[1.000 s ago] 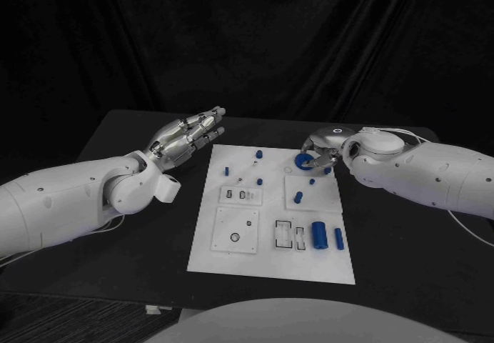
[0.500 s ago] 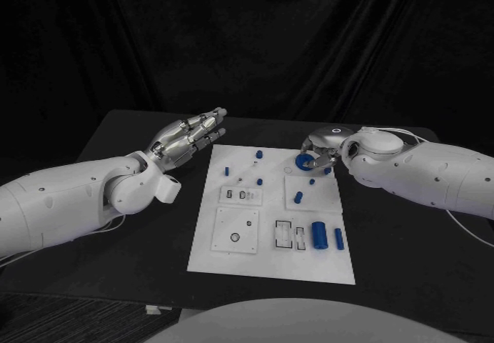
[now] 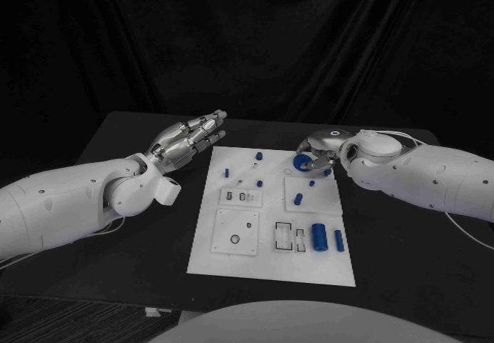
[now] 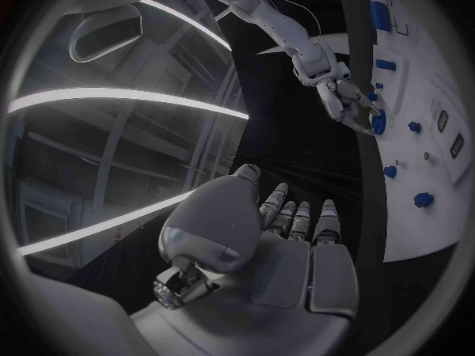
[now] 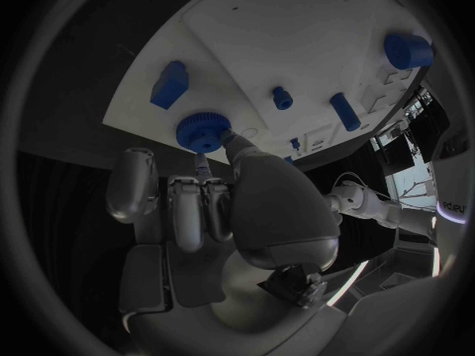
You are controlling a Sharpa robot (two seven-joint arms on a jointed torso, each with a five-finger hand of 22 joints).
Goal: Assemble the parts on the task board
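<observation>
The white task board (image 3: pixel 270 251) lies in the middle of the black table. My right hand (image 3: pixel 317 150) hovers over its far right corner and pinches a round blue toothed wheel (image 3: pixel 300 163) between thumb and fingers. The right wrist view shows the wheel (image 5: pixel 203 130) at the fingertips (image 5: pixel 229 141), close over the board (image 5: pixel 287 32); whether it touches I cannot tell. My left hand (image 3: pixel 189 138) is held flat with fingers stretched out, empty, beside the board's far left corner. In the left wrist view the left hand (image 4: pixel 292 249) points toward the right hand (image 4: pixel 344 99) and the wheel (image 4: pixel 379 122).
Two blue cylinders (image 3: pixel 319 233) (image 3: pixel 339 239) lie at the board's near right, beside rectangular slots (image 3: pixel 283 234). Small blue pegs (image 3: pixel 260 153) (image 3: pixel 298 198) (image 3: pixel 226 171) stand on the far half. A round hole (image 3: pixel 235 236) sits near left. Bare black table flanks the board.
My right hand has drifted slightly to the left with the blue wheel in its grip. The left hand has stayed almost still.
</observation>
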